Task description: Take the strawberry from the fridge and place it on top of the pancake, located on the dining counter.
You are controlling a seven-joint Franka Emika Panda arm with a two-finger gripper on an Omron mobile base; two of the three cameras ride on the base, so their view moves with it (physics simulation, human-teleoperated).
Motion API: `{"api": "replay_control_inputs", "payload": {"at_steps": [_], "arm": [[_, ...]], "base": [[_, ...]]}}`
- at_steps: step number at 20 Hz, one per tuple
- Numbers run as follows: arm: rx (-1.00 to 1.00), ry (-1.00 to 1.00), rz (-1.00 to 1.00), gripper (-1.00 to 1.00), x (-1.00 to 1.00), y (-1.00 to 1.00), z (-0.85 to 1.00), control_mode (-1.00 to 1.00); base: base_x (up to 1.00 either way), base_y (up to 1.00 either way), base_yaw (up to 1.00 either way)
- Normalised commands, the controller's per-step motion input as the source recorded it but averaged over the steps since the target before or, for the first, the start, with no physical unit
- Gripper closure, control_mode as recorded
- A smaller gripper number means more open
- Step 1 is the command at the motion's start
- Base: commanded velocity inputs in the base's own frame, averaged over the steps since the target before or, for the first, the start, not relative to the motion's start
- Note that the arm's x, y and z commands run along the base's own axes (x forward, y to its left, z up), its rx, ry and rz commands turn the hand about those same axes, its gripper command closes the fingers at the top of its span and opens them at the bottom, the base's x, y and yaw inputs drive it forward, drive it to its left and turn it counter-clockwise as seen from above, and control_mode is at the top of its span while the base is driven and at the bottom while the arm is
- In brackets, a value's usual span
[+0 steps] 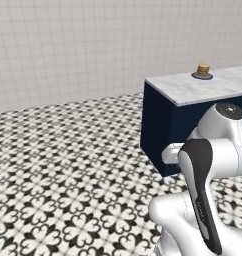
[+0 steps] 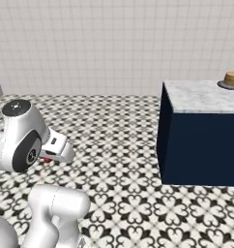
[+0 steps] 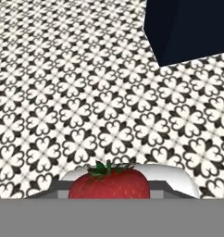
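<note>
Though small and light, the bright red rounded strawberry (image 3: 109, 183) looks soft and bruisable, so the tool (image 2: 50, 156), clenched across its sides, wants gentle pressure; its green-leafed crown shows uppermost in the hand view, well short of the golden-tan pancake stack (image 1: 203, 69) on the white marble tabletop (image 1: 203, 87)

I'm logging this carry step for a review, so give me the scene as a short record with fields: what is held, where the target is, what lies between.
held item: strawberry, red with green leaves, between the gripper fingers
gripper state: shut on the strawberry
target: pancake stack on a dark plate
target support: dining counter, marble top, navy base
pancake position: on the counter top, away from the near end
between: patterned black-and-white floor
strawberry on pancake: not yet
</note>
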Motion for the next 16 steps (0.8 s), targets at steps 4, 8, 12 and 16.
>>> {"api": "replay_control_inputs", "payload": {"at_steps": [4, 8, 12, 16], "arm": [[0.00, 0.00, 0.00, 1.00, 0.00, 0.00, 0.00, 1.00], [0.00, 0.00, 0.00, 1.00, 0.00, 0.00, 0.00, 1.00], [0.00, 0.00, 0.00, 1.00, 0.00, 0.00, 0.00, 1.00], [0.00, 0.00, 0.00, 1.00, 0.00, 0.00, 0.00, 1.00]], "base": [[1.00, 0.63, 0.00], [1.00, 0.46, -0.02], [1.00, 0.43, -0.07], [1.00, 0.52, -0.08]]}}
